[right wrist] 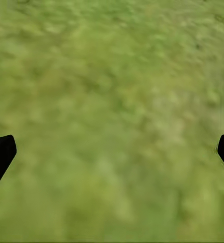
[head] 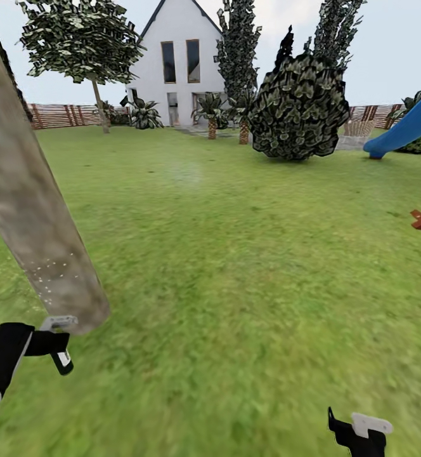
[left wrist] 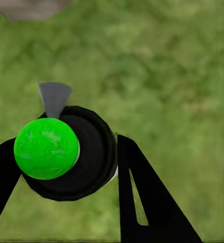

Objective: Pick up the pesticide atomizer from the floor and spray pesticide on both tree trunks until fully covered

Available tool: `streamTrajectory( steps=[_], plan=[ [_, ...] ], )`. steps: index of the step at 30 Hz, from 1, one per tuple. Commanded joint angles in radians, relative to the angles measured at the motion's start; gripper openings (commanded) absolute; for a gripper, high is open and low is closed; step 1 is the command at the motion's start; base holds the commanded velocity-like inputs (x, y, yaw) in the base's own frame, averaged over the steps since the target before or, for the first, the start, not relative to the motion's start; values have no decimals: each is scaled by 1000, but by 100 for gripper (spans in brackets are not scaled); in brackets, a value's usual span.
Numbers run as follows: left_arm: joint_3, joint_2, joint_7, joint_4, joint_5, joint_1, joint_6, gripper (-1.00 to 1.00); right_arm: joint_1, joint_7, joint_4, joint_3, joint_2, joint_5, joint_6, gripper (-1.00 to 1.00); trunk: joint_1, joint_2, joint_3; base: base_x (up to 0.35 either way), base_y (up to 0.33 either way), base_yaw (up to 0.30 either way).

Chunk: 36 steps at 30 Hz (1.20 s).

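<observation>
The garden lawn (head: 236, 254) runs back to a slatted fence (head: 64, 115) and a white house (head: 179, 60). At the lawn's near left edge one thick tree trunk (head: 33, 209) leans across the head view, its crown cut off above; pale specks dot its lower part just above the base, which I take for spray. A second leafy tree (head: 80, 38) stands far back by the fence, though I cannot be sure it is the other target.

The left gripper (left wrist: 66, 167) has its fingers (left wrist: 142, 197) closed around the pesticide atomizer (left wrist: 71, 152), seen from above as a black body with a green cap, its grey nozzle pointing toward the trunk's base. The right gripper (head: 359, 428) hangs over bare grass, fingers (right wrist: 0, 152) spread wide and empty.

So the pickup is done and the first trunk looks only partly covered; most of it, and the whole second tree, appear left to do. How much of the trunk's far side is coated is hidden.
</observation>
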State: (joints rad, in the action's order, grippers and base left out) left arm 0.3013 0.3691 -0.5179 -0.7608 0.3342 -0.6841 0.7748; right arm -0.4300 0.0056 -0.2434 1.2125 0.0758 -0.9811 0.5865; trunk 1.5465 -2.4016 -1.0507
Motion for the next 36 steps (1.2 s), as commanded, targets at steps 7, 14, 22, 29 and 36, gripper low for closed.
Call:
streamTrajectory(
  steps=[7, 14, 22, 29, 36],
  plan=[
    [105, 0, 130, 36, 7, 2, 1, -100, -1, 1, 1, 9, 0, -9, 4, 100, 0, 0, -1, 3, -253, 184],
    [102, -17, 136, 44, 9, 2, 1, -100, -1, 1, 1, 9, 0, -9, 4, 100, 0, 0, -1, 0, -40, 276],
    [100, -40, 212, 33, 6, 0, 1, -100, -1, 1, 1, 9, 0, -10, 4, 100, 0, 0, -1, 45, -48, 277],
    [14, -124, 282, 27, 7, -11, 0, -100, -1, 1, 1, 9, 0, -10, 4, 100, 0, 0, -1, 185, -210, 174],
    [8, -123, 296, 27, 10, -8, 0, -100, -1, 1, 1, 9, 0, -10, 4, 100, 0, 0, -1, 230, -196, 10]
  ],
)
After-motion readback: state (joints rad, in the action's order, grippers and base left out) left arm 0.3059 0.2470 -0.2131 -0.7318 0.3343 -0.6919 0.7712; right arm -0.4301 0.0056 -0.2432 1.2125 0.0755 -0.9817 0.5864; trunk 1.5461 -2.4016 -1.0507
